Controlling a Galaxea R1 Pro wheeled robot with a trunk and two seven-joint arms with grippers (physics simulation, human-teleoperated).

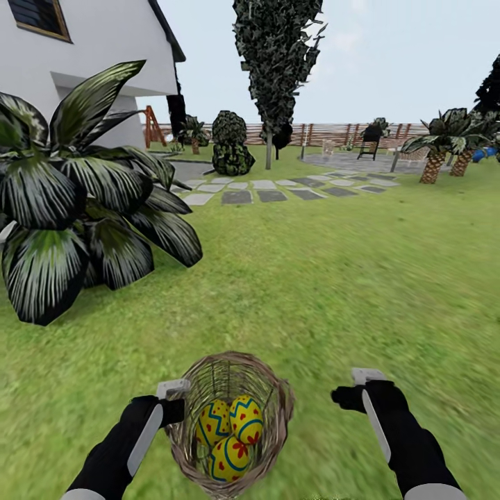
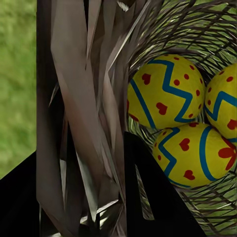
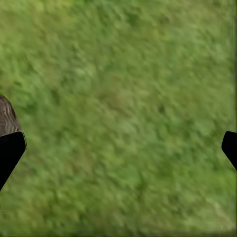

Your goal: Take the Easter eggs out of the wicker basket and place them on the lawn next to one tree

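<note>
the basket [image 1: 229,423] sits low in the head view, between the two arms, with all three eggs [image 1: 228,430] inside it: two side by side and the third in front of them, touching both. each is yellow with blue zigzag bands and red hearts or dots.

the left gripper [image 1: 172,399] is at the basket's left rim. in the left wrist view the woven wall [image 2: 89,123] runs right between its dark fingers [image 2: 153,197], one outside and one inside the weave, so it seems clamped on the rim, though the weave is too close to the camera to be sure of contact. the eggs [image 2: 185,123] lie just beyond that wall.

the right gripper [image 1: 357,389] hangs over bare lawn [image 1: 333,278] to the basket's right, apart from it. in the right wrist view its fingertips [image 3: 10,150] sit at opposite edges with grass [image 3: 123,118] between them: spread wide, holding nothing. a sliver of wicker [image 3: 7,116] shows beside one tip.

a broad-leaved plant [image 1: 76,194] stands on the left, with a white house [image 1: 90,48] behind it. grey stepping stones [image 1: 278,189] cross the grass further off, past a dark narrow tree [image 1: 274,62]. short palms [image 1: 444,149] stand at the right, and a wooden fence [image 1: 333,132] runs along the back.
</note>
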